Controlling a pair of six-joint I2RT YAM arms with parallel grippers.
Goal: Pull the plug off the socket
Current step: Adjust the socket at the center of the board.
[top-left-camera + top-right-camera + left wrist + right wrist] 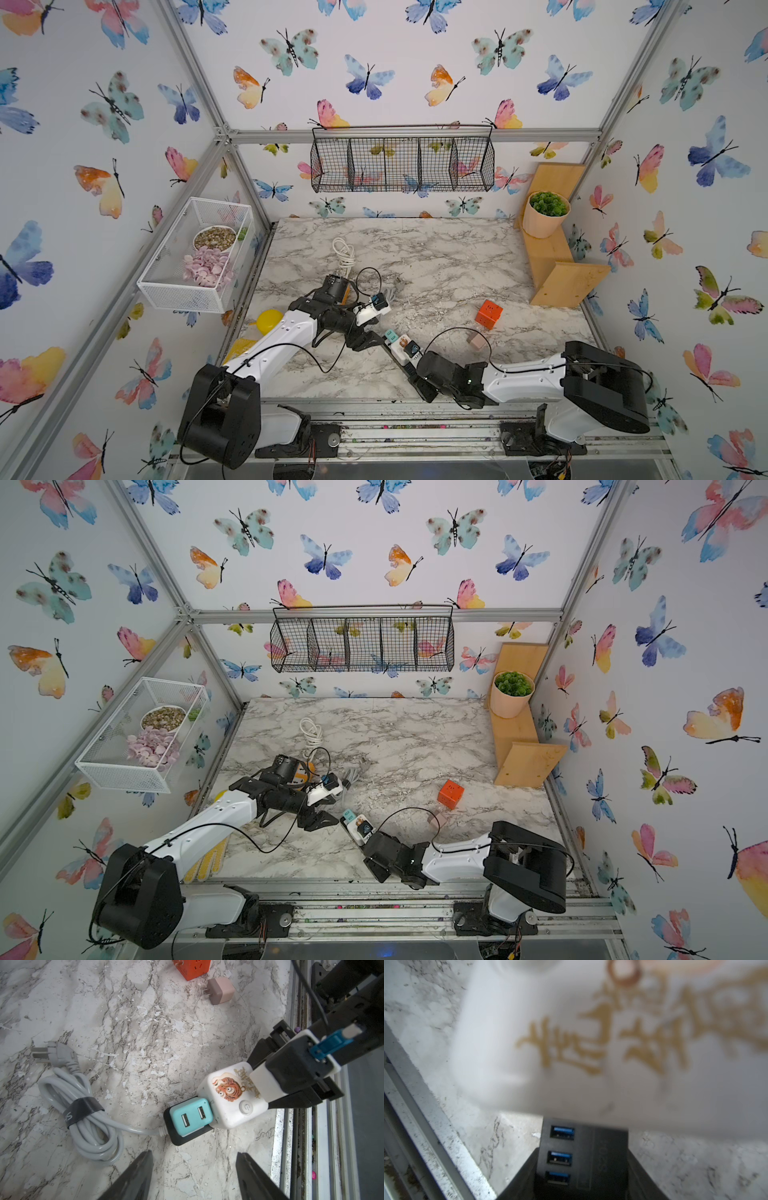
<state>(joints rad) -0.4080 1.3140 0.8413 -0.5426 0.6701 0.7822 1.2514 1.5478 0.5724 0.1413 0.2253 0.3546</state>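
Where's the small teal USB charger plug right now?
In both top views, the small teal USB charger plug sits in the black power strip at the marble table's front centre, right beside the white tiger-print cube.

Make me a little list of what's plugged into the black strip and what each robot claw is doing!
table: marble top
black power strip: lying flat near the front edge
teal plug: sitting in the strip, two USB holes facing up
white tiger cube: on the strip, right next to the teal plug
gray cable: bundled with a black strap, runs to the strip
left gripper: open, near the teal plug, holding nothing
right gripper: fingers on either side of the strip's end; grip unclear
job: nothing pulled out yet
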